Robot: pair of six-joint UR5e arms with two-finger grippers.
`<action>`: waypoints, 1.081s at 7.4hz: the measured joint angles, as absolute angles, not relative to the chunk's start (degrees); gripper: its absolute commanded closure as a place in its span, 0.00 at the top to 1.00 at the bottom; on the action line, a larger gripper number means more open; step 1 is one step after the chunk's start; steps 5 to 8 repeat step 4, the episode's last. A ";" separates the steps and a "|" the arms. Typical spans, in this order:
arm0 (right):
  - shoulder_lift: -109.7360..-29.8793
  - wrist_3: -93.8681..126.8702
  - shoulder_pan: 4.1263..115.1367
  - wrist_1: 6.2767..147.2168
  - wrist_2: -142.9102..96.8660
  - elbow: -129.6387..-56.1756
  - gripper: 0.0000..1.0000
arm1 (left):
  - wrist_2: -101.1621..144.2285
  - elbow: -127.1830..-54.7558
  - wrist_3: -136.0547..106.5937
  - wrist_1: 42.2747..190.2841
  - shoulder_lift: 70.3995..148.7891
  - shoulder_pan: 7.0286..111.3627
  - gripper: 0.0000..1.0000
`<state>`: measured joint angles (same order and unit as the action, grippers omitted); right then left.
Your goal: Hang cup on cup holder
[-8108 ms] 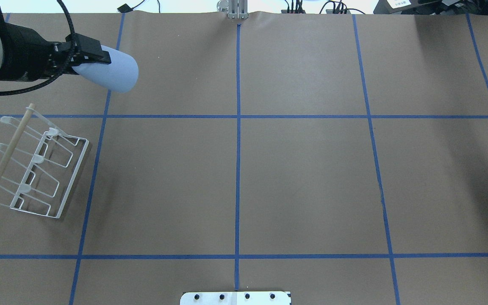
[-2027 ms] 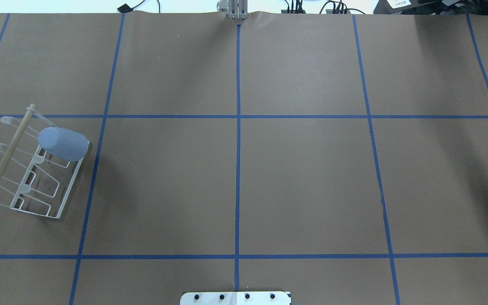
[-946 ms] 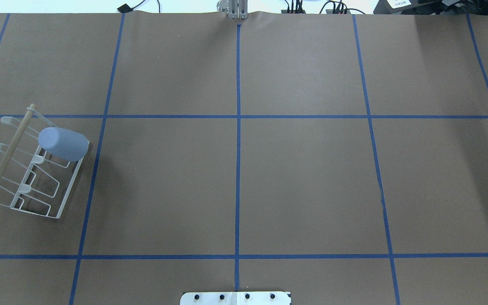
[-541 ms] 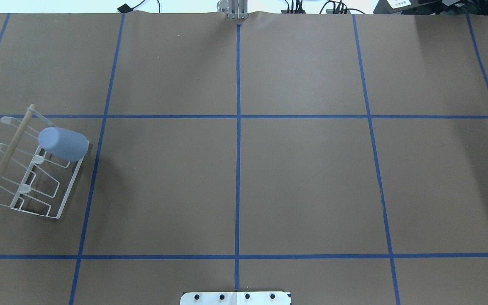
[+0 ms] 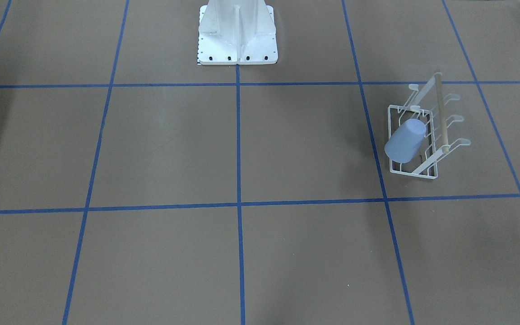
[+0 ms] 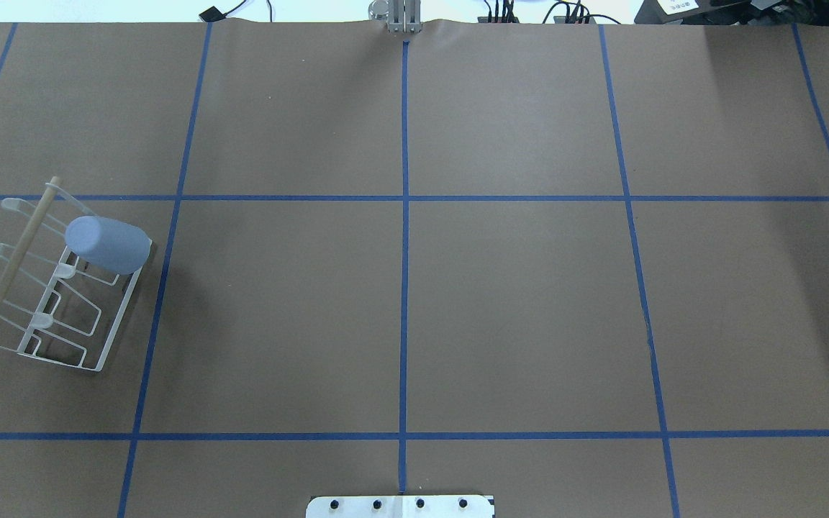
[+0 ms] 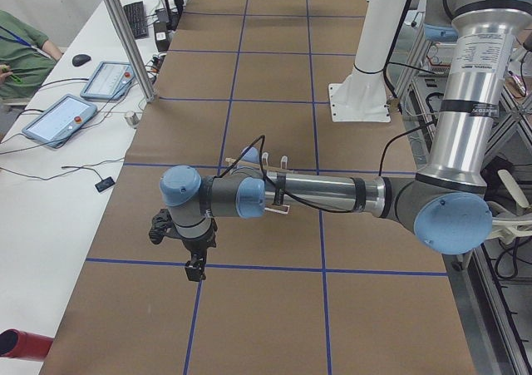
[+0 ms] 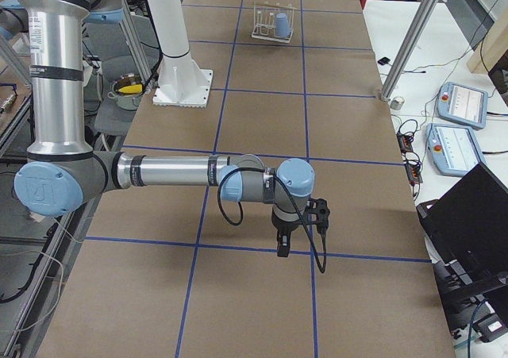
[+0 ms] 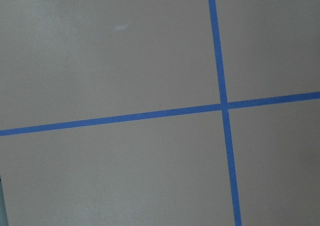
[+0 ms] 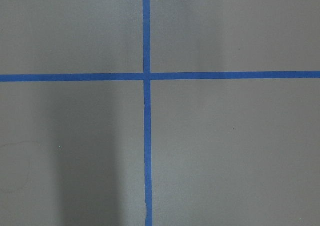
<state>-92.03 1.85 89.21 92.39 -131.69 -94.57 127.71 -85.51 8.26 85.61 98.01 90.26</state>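
Desk (image 6: pixel 515 302): flat matte brown paper, gridded with blue tape (image 6: pixel 404 288).
Room: white pedestal (image 5: pixel 237 40) at the desk's robot edge.
Cup (image 6: pixel 108 244): smooth pale-blue taper, tilted base-up on the cup holder's far-end prong.
Cup holder (image 6: pixel 13 262): white wire, tan wooden rod.
Claws: left claw (image 7: pixel 193 268) and right claw (image 8: pixel 282 248) hang over bare desk; both are empty; open or closed cannot be told.

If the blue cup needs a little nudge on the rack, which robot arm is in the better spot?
Left, probably. The cup sits on the cup holder on the robot's left side, and the left gripper hangs on that side; the right gripper is at the table's other end.
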 measured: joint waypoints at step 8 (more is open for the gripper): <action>-91.89 1.85 89.57 92.30 -131.58 -94.57 1.00 | 127.71 -85.37 8.34 85.61 98.20 90.26 0.98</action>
